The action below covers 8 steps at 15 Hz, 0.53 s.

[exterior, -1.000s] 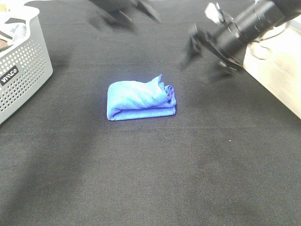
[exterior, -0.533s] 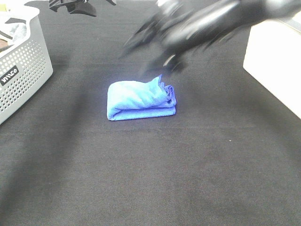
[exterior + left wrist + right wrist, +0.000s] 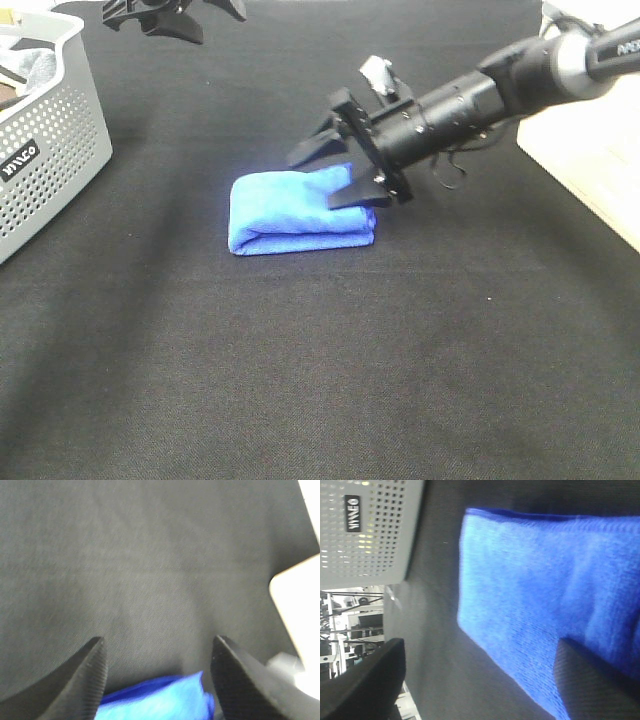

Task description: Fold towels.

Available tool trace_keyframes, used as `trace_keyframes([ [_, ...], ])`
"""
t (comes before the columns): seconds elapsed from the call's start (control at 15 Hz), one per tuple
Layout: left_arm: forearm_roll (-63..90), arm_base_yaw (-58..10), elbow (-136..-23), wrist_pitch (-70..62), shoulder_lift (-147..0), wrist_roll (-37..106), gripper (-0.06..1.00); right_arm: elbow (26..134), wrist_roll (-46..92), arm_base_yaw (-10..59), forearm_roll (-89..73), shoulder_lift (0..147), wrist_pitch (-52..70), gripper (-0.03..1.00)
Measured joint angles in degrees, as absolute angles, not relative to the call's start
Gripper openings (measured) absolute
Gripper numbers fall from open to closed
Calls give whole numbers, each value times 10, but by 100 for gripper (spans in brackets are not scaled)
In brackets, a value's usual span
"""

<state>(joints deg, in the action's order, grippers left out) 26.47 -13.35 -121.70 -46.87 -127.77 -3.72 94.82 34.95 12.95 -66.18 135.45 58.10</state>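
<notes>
The towel [image 3: 295,212] lies folded mid-desk [image 3: 330,360] on the black cloth. The right gripper [image 3: 335,172] presses on its right end, jaws spread apart. The left gripper [image 3: 165,12] hangs at the far edge, jaws released. A basket [image 3: 45,150] stands left.

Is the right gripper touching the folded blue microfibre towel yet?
Touching: exterior high view shows the open right gripper with its near finger pressing the blue towel.
</notes>
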Motion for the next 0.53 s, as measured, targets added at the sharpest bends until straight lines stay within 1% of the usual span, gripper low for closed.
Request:
trace_keyframes([
  [0.33,259,-133,-1217,-502,-1278,-37,59,948,323,109,-614,1352,602,77],
  [0.53,221,-133,-1217,-551,-1260,-37,59,948,293,81,-557,1295,619,77],
])
